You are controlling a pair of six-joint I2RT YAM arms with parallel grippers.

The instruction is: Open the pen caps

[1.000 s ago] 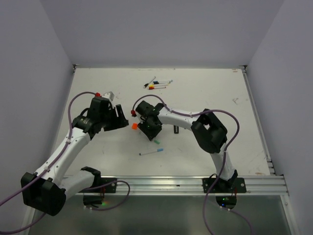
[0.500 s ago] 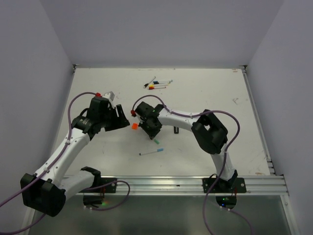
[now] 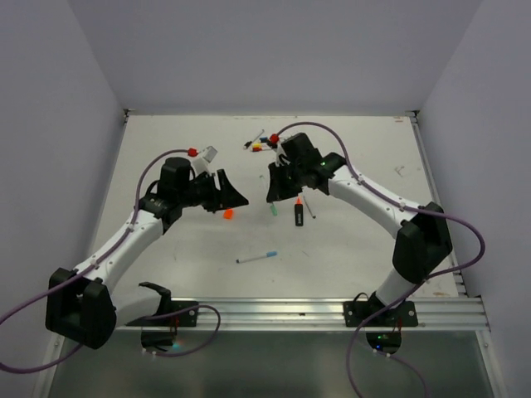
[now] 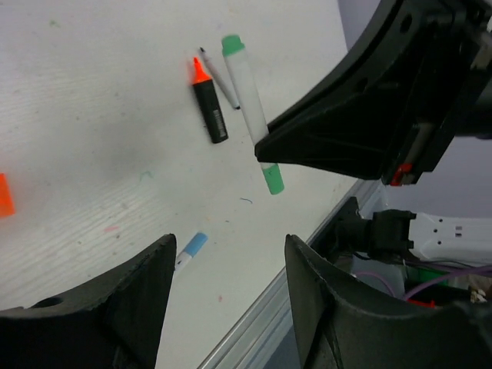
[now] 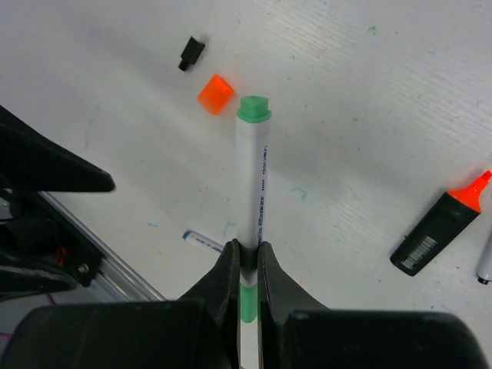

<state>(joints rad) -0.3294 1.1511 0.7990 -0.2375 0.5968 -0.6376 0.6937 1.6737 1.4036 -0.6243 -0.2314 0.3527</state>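
1. Well left of the black highlighter point(image 3: 298, 215): left gripper point(image 3: 231, 195), hanging over the table point(image 3: 365, 166), jaws roughly half apart, nothing between them.
2. Just below that gripper, left of the highlighter: loose orange cap point(image 3: 227, 213), flat on the table. One cap off, then, with the highlighter's orange tip bare.
3. Just left of the highlighter: right gripper point(image 5: 247, 265), pinched tight on the green pen point(image 5: 254, 177), lifted off the table, long end pointing toward the far edge. Green cap point(image 5: 254, 108) on, not opened yet.
4. Nearer the arm bases than the highlighter: blue-ended pen point(image 3: 255, 258), lying flat, apparently capped.
5. Beyond the highlighter, toward the far edge: cluster of pens point(image 3: 265, 143), probably all left to do, though too small to be sure.
6. Only from the right wrist: small black cap point(image 5: 192, 52) lying loose just past the orange cap, not made out from above. Only from the two wrists: green at both ends of the held pen. Only from the top: the far cluster.
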